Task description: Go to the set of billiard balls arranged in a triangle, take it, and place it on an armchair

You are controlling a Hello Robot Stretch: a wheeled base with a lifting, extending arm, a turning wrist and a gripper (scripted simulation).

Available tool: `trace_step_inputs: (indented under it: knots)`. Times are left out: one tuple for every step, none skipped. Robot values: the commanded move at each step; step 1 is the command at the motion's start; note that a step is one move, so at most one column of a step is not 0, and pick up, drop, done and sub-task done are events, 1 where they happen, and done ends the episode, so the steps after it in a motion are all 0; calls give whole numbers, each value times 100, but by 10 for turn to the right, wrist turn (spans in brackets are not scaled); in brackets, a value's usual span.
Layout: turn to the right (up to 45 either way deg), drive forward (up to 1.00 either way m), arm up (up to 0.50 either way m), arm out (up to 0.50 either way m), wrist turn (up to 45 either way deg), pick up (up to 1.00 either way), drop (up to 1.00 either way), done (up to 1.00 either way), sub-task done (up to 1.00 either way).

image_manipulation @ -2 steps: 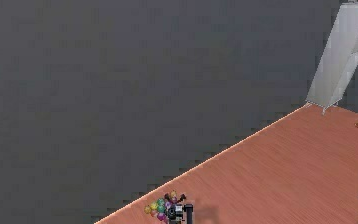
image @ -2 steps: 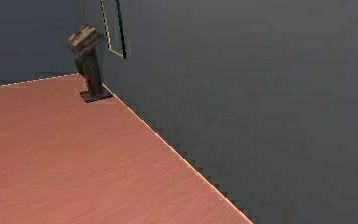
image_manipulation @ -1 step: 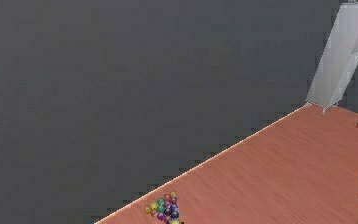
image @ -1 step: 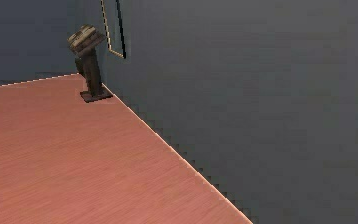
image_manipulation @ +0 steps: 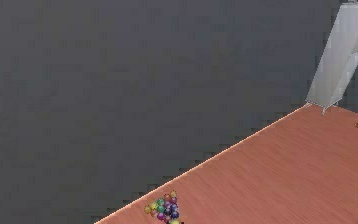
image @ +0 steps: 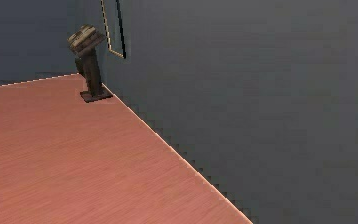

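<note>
At the edge of the floor (image_manipulation: pixel 287 160) against the dark grey wall (image_manipulation: pixel 137 80), near the arm side view's bottom: cluster of many-coloured billiard balls (image_manipulation: pixel 165 208); state of the jaws impossible to tell.

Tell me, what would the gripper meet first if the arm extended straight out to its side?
Likely the dark wall; if low, perhaps the coloured balls at its foot first. Depth is unclear.
</note>
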Motion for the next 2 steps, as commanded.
trace_step_inputs:
  knots:
    - [0,0,10,0,0,0,0,0,0]
    - [0,0,50,0,0,0,0,0,0]
